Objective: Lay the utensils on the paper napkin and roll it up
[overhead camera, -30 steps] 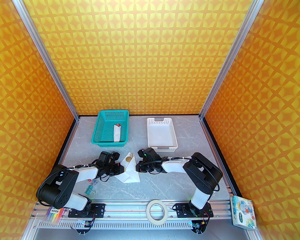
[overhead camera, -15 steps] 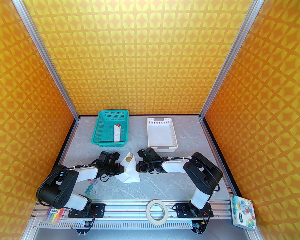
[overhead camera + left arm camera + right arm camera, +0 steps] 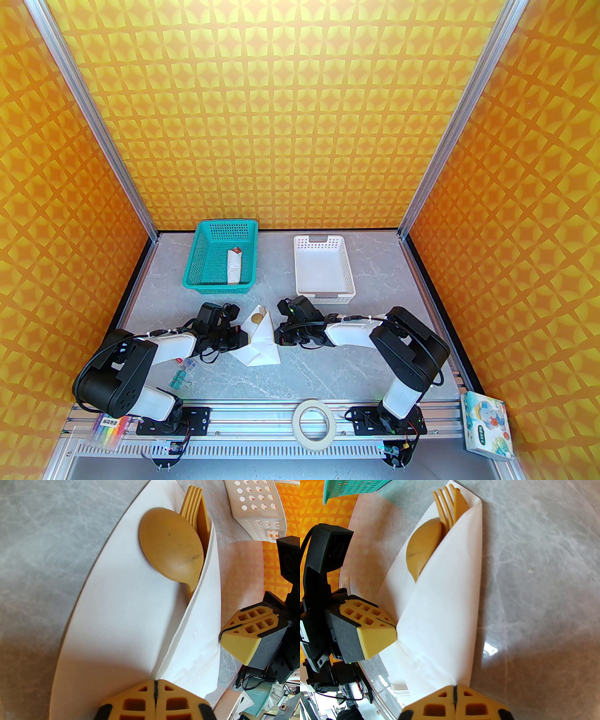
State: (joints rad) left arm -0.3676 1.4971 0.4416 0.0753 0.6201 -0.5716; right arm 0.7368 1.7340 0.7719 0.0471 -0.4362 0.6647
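Observation:
The paper napkin [image 3: 258,344] lies on the table between the two arms, its right flap folded over the utensils. The tan spoon [image 3: 171,550] and fork [image 3: 194,503] poke out of the far end, seen also in the right wrist view as spoon [image 3: 424,548] and fork [image 3: 444,503]. My left gripper [image 3: 241,338] is shut at the napkin's left side, the fold crease running into its closed fingertips [image 3: 145,691]. My right gripper [image 3: 276,336] is shut at the napkin's right edge, the flap's near corner meeting its fingertips [image 3: 464,693].
A teal basket [image 3: 206,276] at the back left holds a white roll with a red-brown tip [image 3: 233,267]. A white basket [image 3: 349,281] stands at the back right. Small clips [image 3: 180,377] lie near the left arm. A tape roll [image 3: 315,419] rests on the front rail.
The right arm has shifted slightly to the right, its gripper staying at the napkin's edge. The left arm and the napkin look the same.

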